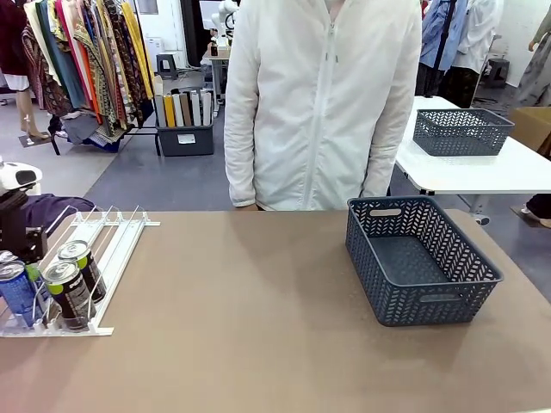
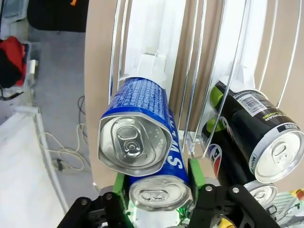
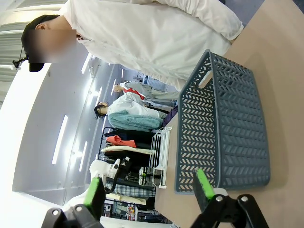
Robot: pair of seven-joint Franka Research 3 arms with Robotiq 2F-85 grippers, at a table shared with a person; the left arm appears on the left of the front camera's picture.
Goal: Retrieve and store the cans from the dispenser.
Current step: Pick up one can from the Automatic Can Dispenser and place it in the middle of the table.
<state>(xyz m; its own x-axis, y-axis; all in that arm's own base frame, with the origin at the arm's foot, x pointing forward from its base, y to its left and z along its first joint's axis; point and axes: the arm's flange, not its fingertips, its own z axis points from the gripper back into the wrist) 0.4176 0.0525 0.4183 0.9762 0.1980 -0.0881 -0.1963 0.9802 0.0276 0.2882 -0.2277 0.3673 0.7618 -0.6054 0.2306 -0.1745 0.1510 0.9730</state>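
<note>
The white wire-railed dispenser (image 1: 108, 241) lies at the table's left end, with cans at its low end. My left gripper (image 2: 156, 190) has its green pads (image 2: 195, 173) pressed on both sides of a blue can (image 2: 156, 194) at the stop. A second blue can (image 2: 137, 130) rests right behind it in the same lane. Two black cans with green tops (image 1: 69, 292) sit in the neighbouring lane (image 2: 259, 137). My right gripper (image 3: 149, 190) hangs open and empty above the table, facing the dark grey basket (image 3: 223, 128).
The dark grey mesh basket (image 1: 417, 258) stands empty on the right half of the table. A person in a white jacket (image 1: 323, 103) stands at the far edge, between dispenser and basket. Bare brown tabletop (image 1: 241, 318) lies between the two.
</note>
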